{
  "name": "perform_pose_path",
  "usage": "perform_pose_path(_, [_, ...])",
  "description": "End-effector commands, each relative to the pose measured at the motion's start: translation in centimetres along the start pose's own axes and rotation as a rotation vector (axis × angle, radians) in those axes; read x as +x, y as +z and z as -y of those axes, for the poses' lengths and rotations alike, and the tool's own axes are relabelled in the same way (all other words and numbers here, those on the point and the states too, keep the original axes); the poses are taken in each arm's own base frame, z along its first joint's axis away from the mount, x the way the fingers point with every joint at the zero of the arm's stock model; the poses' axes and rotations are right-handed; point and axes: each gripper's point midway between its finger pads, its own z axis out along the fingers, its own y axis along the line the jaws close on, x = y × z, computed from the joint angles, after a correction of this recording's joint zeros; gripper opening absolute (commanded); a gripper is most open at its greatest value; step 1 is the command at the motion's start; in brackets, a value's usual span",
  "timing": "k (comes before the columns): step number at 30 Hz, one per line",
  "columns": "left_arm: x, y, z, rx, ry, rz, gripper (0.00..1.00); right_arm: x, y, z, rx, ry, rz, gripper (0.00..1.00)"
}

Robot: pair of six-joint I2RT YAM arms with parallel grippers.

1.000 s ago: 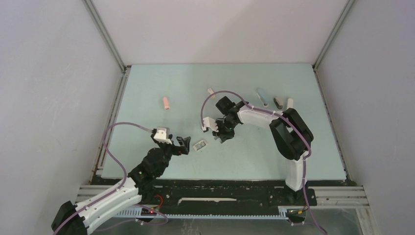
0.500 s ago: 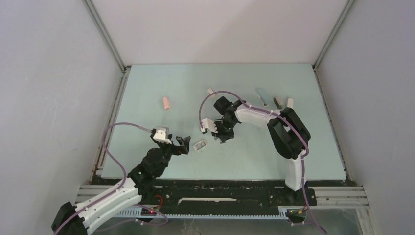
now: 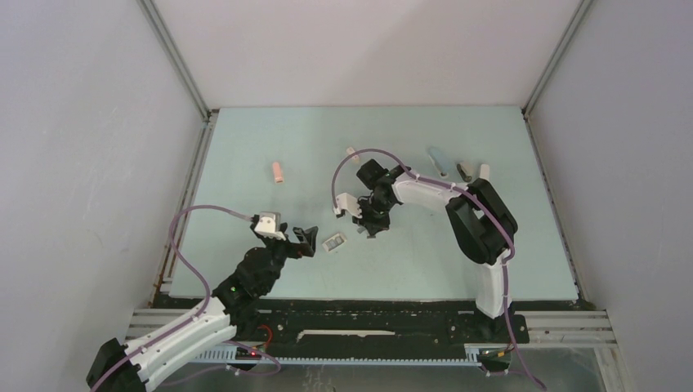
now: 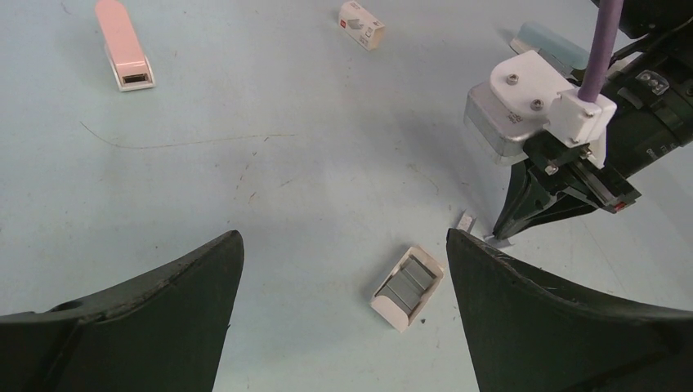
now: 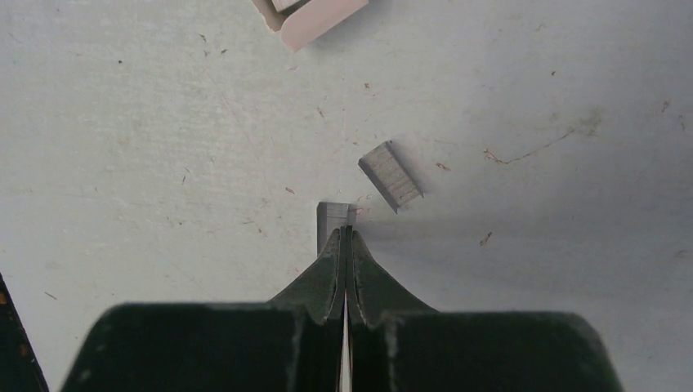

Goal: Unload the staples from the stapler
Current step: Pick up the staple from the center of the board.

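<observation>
Right gripper jaws pressed together, tips on staples at centre of right wrist frame; real pinch unclear. Second strip just upper right. Left gripper spread left of white tray. Advice: lift slowly, low, check strip comes along.

Staplers: 3 for sure, i.e. 1 pink stapler, 1 pale-blue stapler, 1 dark stapler; also 1 small white piece just beside the dark one, poss. a 4th but too small to tell; loose staples on the table: 2 short grey strips in the right wrist view, i.e. 1 angled strip and 1 upright strip; 1 open staple box w/ more grey staples inside, no. of strips there unclear; 1 white-and-red block; arms: 2, i.e. 1 left arm, 1 right arm.
</observation>
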Motion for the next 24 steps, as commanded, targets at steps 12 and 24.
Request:
perform_pose_path(12, [-0.9,0.1,-0.4,-0.024,-0.023,0.042,1.0,-2.6,-2.5,0.5,0.038,0.029,0.102,0.0])
perform_pose_path(24, [-0.9,0.1,-0.4,-0.025,-0.024,0.043,1.0,-1.8,-1.9,0.6,0.039,0.04,0.068,0.0])
